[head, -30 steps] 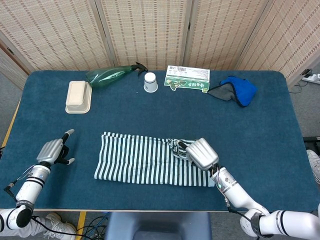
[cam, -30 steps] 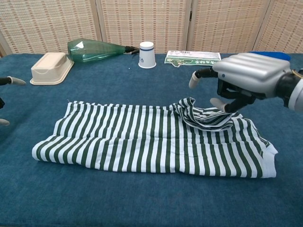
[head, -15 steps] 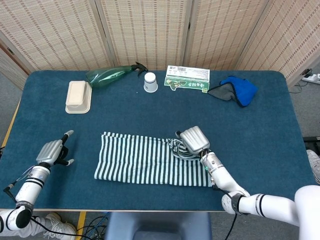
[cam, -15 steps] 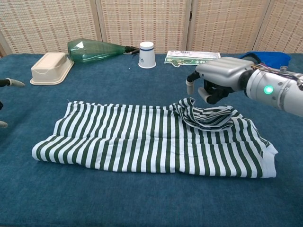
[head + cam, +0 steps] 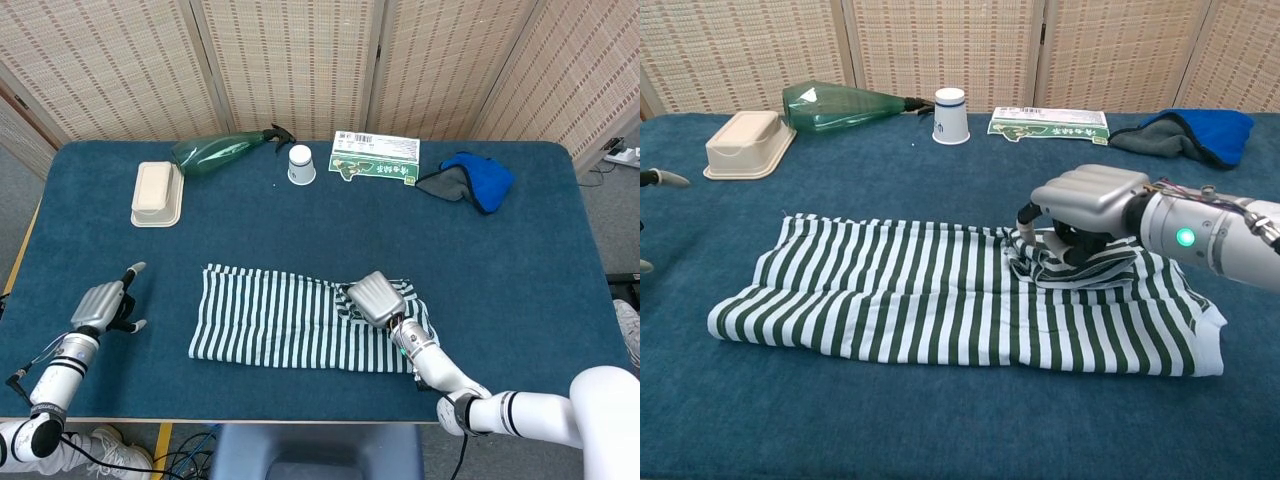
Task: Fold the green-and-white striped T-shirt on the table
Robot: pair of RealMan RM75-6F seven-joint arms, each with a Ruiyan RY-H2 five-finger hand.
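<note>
Since the striped T-shirt (image 5: 940,305) is laid out flat near the front of the table (image 5: 520,260) with only a bunched sleeve lump left, that lump is being pressed by the right hand (image 5: 1085,205), probably so it can be flattened or gathered. Whether fabric is actually pinched can't be told. The left hand (image 5: 103,305) is parked off to the side, fingers apart, nothing held.

The T-shirt (image 5: 300,320) lies at table (image 5: 540,260) centre-front. The right hand (image 5: 376,298) rests on its 3 o'clock end; the left hand (image 5: 103,305) sits at 9 o'clock, apart.
</note>
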